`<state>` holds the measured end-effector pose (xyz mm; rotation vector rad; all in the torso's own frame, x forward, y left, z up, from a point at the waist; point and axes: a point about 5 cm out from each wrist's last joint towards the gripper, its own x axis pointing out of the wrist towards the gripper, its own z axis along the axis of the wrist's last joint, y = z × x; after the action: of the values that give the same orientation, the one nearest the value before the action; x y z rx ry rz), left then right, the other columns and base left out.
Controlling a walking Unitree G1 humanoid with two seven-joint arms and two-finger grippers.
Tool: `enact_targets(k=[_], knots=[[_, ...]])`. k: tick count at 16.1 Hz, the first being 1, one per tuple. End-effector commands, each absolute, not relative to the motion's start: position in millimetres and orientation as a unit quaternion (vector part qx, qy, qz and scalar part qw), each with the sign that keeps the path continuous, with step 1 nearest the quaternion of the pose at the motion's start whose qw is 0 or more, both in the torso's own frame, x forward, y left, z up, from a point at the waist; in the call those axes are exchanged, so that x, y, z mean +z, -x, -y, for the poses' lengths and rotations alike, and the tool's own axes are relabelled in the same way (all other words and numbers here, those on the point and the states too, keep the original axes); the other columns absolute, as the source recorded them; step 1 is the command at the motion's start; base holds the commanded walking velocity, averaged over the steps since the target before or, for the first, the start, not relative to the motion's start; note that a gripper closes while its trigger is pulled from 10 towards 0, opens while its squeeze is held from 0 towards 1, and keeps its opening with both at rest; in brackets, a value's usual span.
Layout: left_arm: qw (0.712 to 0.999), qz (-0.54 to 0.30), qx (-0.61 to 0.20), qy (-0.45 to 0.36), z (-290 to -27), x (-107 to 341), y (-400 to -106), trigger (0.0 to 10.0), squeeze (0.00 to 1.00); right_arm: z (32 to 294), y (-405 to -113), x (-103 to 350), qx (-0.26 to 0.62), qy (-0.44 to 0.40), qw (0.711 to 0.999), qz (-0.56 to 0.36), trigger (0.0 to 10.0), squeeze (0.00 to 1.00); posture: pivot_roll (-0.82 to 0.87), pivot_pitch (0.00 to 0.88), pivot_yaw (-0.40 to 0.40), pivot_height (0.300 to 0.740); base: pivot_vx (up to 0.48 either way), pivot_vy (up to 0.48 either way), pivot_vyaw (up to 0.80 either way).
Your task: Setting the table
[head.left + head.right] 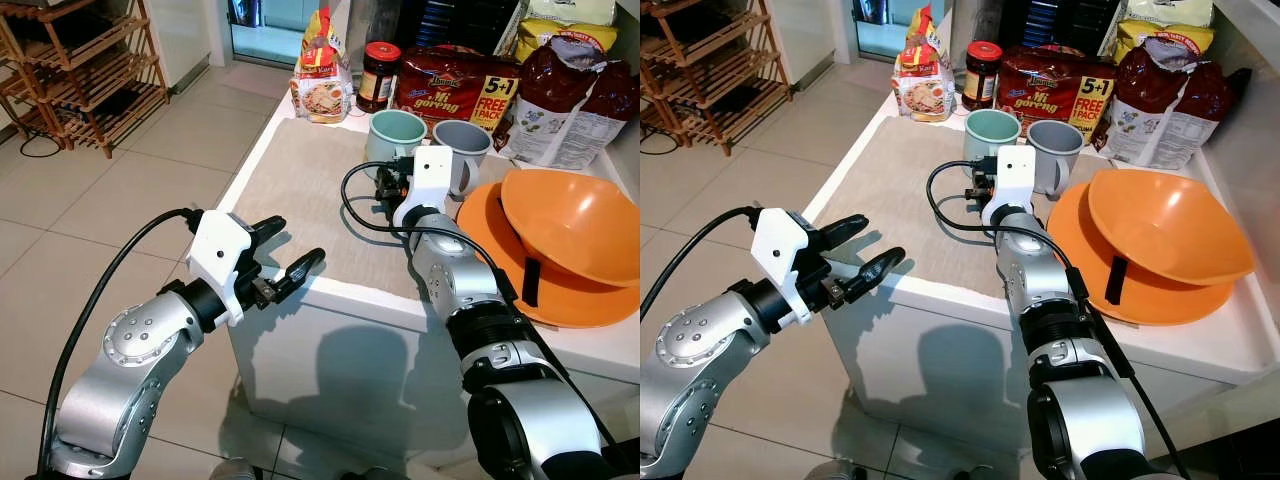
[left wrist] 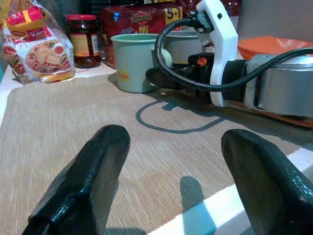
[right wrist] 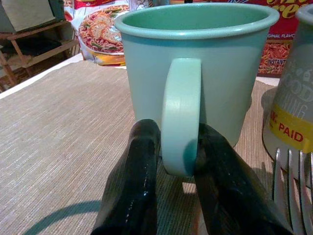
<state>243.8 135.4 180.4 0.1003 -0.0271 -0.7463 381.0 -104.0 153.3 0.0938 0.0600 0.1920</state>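
Right gripper (image 3: 178, 147) is clamped on the handle of the green mug (image 3: 195, 58), directly ahead of it on the mat (image 1: 300, 190). Left gripper (image 1: 285, 250) is spread, empty, beside the table edge.

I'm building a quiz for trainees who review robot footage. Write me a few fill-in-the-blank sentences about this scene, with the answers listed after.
1. The right tool is shut on the ____ of the green mug.
2. The grey mug stands beside the green mug on the robot's ____ side.
3. The orange bowl rests on an orange ____.
4. The left tool, near the table edge, has its fingers ____.

Missing words: handle; right; plate; open
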Motion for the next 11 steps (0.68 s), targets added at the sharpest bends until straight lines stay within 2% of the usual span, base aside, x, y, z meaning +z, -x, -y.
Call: enact_targets(k=[1,10,11], knots=[[0.925,0.017,-0.376,-0.051,-133,183,-241,10.0,0.00,105,-384,162,0.098,-0.052,0.994,-0.014,0.0,0.00,0.14,0.023,-0.068,0.740,0.000,0.000,0.00],[0.926,0.020,-0.374,-0.049,-134,185,-241,10.0,0.00,106,-384,163,0.101,-0.046,0.994,-0.007,0.0,0.00,0.14,0.026,-0.069,0.740,0.000,0.000,0.00],[0.932,0.040,-0.356,-0.062,-137,189,-243,10.0,0.00,101,-383,178,0.122,-0.057,0.990,0.038,0.0,0.00,0.14,0.026,-0.069,0.740,0.000,0.000,0.00]])
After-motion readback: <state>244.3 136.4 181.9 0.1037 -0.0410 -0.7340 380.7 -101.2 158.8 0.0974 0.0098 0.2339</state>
